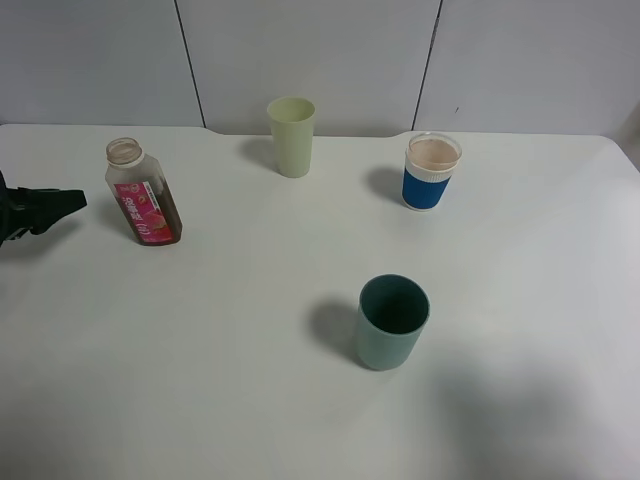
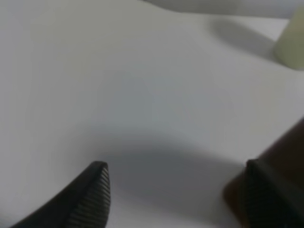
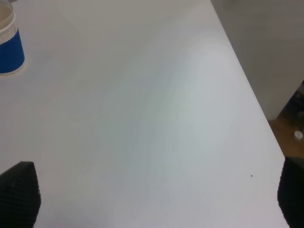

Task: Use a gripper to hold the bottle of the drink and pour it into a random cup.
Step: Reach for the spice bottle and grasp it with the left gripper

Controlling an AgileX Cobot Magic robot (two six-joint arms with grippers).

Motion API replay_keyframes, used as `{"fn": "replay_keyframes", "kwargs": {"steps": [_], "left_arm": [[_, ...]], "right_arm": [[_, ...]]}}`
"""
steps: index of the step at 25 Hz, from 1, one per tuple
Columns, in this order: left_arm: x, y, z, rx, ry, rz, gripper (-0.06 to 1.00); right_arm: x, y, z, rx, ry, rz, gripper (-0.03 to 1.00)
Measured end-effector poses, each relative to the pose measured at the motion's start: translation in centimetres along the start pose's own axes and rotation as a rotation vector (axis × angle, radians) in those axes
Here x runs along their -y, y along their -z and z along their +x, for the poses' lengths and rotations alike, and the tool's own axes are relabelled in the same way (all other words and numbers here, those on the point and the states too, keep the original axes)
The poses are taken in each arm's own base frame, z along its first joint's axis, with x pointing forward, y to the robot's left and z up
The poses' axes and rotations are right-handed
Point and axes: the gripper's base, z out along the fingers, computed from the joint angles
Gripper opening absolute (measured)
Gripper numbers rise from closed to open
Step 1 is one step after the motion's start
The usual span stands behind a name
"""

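The bottle (image 1: 143, 192) stands upright and capless at the left of the table, with a pink label and brown drink. The pale yellow-green cup (image 1: 291, 136) stands upright at the back centre. My left gripper (image 1: 68, 203) is at the far left edge, a short gap left of the bottle. In the left wrist view it (image 2: 178, 197) is open and empty, with the bottle's brown base (image 2: 285, 154) beside one finger and the cup (image 2: 292, 42) blurred beyond. My right gripper (image 3: 154, 194) is open and empty over bare table; it is out of the exterior high view.
A blue-sleeved clear cup (image 1: 432, 172) stands at the back right and also shows in the right wrist view (image 3: 7, 47). A dark teal cup (image 1: 392, 321) stands front of centre. The table's right edge (image 3: 251, 114) runs close to my right gripper.
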Motion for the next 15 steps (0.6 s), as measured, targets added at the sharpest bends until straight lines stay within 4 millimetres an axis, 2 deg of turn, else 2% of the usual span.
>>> {"fn": "replay_keyframes", "kwargs": {"steps": [7, 15], "left_arm": [[1.6, -1.3, 0.2, -0.057, -0.037, 0.097, 0.56], [1.9, -1.3, -0.1, -0.059, -0.055, 0.106, 0.56]], "right_arm": [[0.0, 0.0, 0.0, 0.000, 0.000, 0.000, 1.00], [0.0, 0.0, 0.0, 0.000, 0.000, 0.000, 1.00]]}}
